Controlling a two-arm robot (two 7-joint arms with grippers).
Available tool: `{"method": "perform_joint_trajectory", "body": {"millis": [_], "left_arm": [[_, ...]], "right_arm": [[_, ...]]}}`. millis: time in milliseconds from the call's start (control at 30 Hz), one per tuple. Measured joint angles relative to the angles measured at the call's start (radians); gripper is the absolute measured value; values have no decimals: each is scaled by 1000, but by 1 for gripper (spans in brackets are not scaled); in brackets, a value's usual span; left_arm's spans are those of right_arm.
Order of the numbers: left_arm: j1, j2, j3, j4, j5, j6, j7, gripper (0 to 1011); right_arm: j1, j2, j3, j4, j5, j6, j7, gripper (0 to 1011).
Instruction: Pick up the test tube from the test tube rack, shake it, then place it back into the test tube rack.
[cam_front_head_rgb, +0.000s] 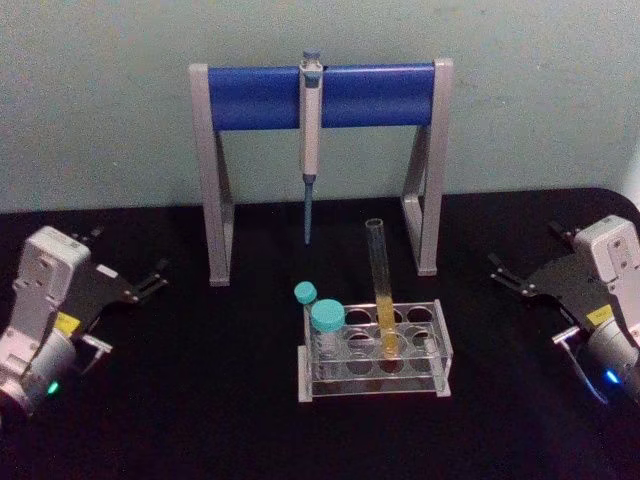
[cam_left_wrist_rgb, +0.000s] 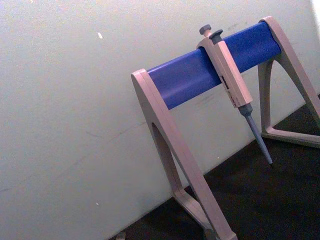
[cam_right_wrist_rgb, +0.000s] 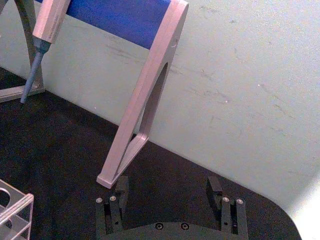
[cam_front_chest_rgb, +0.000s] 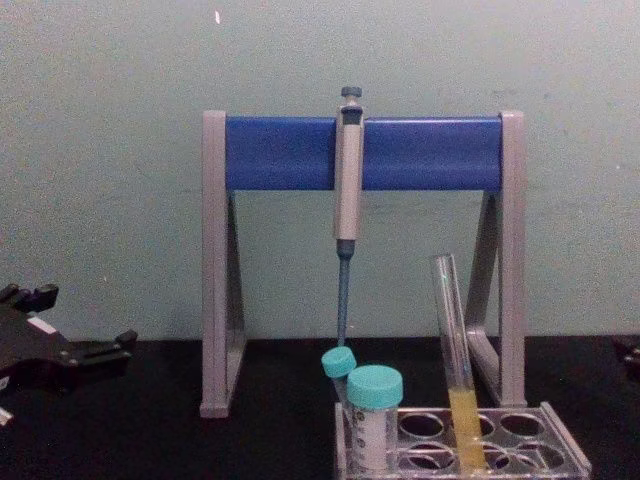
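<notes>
The test tube (cam_front_head_rgb: 380, 285) stands in the test tube rack (cam_front_head_rgb: 440, 345), leaning slightly, with yellow-orange liquid in its lower part; the chest view shows the tube (cam_front_chest_rgb: 455, 340) in the rack (cam_front_chest_rgb: 560, 455) too. My left gripper (cam_front_head_rgb: 140, 270) hovers low over the black table far left of the rack, open and holding nothing, and appears at the chest view's left edge (cam_front_chest_rgb: 75, 320). My right gripper (cam_front_head_rgb: 510, 268) sits far right of the rack, open and holding nothing; in the right wrist view its fingers (cam_right_wrist_rgb: 167, 190) stand wide apart, with a rack corner (cam_right_wrist_rgb: 15, 210) nearby.
Two teal-capped tubes (cam_front_head_rgb: 325, 320) stand at the rack's left end. Behind the rack is a grey-and-blue pipette stand (cam_front_head_rgb: 250, 97) with a pipette (cam_front_head_rgb: 311, 130) hanging from its bar, close to the wall. The stand also appears in the left wrist view (cam_left_wrist_rgb: 200, 75).
</notes>
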Motion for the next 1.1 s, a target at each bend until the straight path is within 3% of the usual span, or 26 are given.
{"method": "perform_joint_trajectory", "body": {"millis": [1100], "left_arm": [[0,0,0,0,0,0,0,1001]], "right_arm": [[0,0,0,0,0,0,0,1000]]}}
